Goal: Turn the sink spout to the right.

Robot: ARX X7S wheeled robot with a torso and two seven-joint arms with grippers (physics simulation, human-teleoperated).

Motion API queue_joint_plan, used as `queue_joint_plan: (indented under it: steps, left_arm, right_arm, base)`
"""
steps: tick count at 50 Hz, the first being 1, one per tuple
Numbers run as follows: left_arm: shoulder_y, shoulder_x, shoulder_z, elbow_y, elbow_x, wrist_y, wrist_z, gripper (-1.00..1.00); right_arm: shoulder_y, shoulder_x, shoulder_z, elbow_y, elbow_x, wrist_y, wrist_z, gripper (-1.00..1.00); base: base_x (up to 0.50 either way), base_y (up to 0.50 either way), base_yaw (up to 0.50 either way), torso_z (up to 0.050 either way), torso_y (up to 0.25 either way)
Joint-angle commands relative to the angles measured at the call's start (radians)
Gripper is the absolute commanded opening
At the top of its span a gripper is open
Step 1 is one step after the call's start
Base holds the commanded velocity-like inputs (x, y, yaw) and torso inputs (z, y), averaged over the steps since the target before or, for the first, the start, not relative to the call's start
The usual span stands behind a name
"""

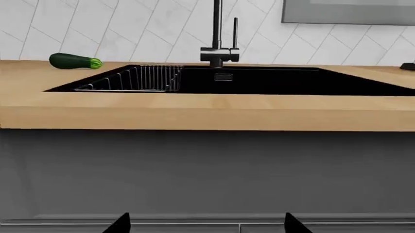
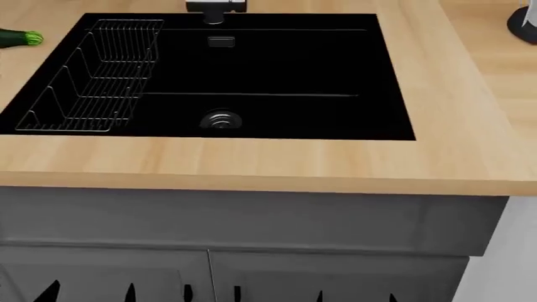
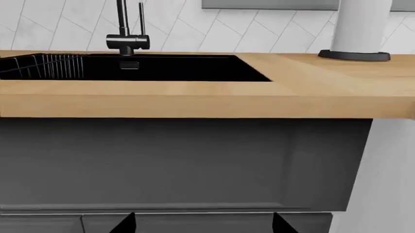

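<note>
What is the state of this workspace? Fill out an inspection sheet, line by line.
Surface: light wooden countertop around the basin, over grey cabinet fronts.
Job's things: sink spout rises upright from its base behind the sink; its top is out of frame. A thinner lever rod stands beside it.
Clutter: wire rack inside the sink at one end; zucchini on the counter beyond it; white appliance on a dark base at the far counter end.
Grippers: left gripper and right gripper open, low before the cabinets, holding nothing.
Cables: nothing seen.
Surroundings: white tiled wall.
</note>
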Motion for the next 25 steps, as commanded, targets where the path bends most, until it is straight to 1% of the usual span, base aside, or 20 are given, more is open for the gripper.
queue_joint_plan:
  steps: [1, 18, 19, 20, 22, 23, 24, 25]
  left_arm:
    - [0.001, -0.015, 0.017, 0.005, -0.015, 0.0, -0.015, 1.0]
    - [-0.002, -0.03, 0.027, -0.005, -0.036, 0.022, -0.046, 1.0]
    - [0.0, -0.03, 0.027, -0.005, -0.035, 0.031, -0.049, 1.0]
    - [0.018, -0.039, 0.039, 0.019, -0.024, 0.081, -0.036, 1.0]
    - [0.014, -0.036, 0.05, 0.009, 0.027, 0.063, -0.075, 1.0]
    - [0.02, -0.043, 0.056, 0.033, 0.018, 0.073, -0.06, 1.0]
    - [0.022, -0.049, 0.069, 0.053, 0.078, 0.066, -0.088, 1.0]
    - [0.023, -0.047, 0.066, 0.066, 0.053, 0.058, -0.08, 1.0]
  right_arm:
    - [0.002, 0.014, -0.016, 0.004, 0.017, 0.001, 0.018, 1.0]
    - [0.003, 0.031, -0.035, 0.003, 0.035, 0.002, 0.045, 1.0]
    - [0.001, 0.03, -0.032, 0.0, 0.043, 0.001, 0.047, 1.0]
    - [0.005, 0.034, -0.038, 0.002, 0.037, 0.019, 0.05, 1.0]
    - [-0.001, 0.036, -0.03, -0.024, 0.047, 0.038, 0.059, 1.0]
    - [-0.004, 0.039, -0.032, -0.046, 0.042, 0.06, 0.067, 1.0]
    - [-0.001, 0.044, -0.041, -0.061, 0.034, 0.104, 0.072, 1.0]
    - [0.0, 0.046, -0.042, -0.064, 0.036, 0.101, 0.071, 1.0]
  base:
    - [0.0, 0.0, 0.0, 0.05, 0.0]
    - [0.0, 0.0, 0.0, 0.05, 0.0]
    - [0.0, 0.0, 0.0, 0.0, 0.0]
    - [0.0, 0.0, 0.0, 0.0, 0.0]
    - [0.0, 0.0, 0.0, 0.0, 0.0]
    - [0.0, 0.0, 0.0, 0.0, 0.0]
    - [0.0, 0.0, 0.0, 0.0, 0.0]
    - [0.0, 0.0, 0.0, 0.0, 0.0]
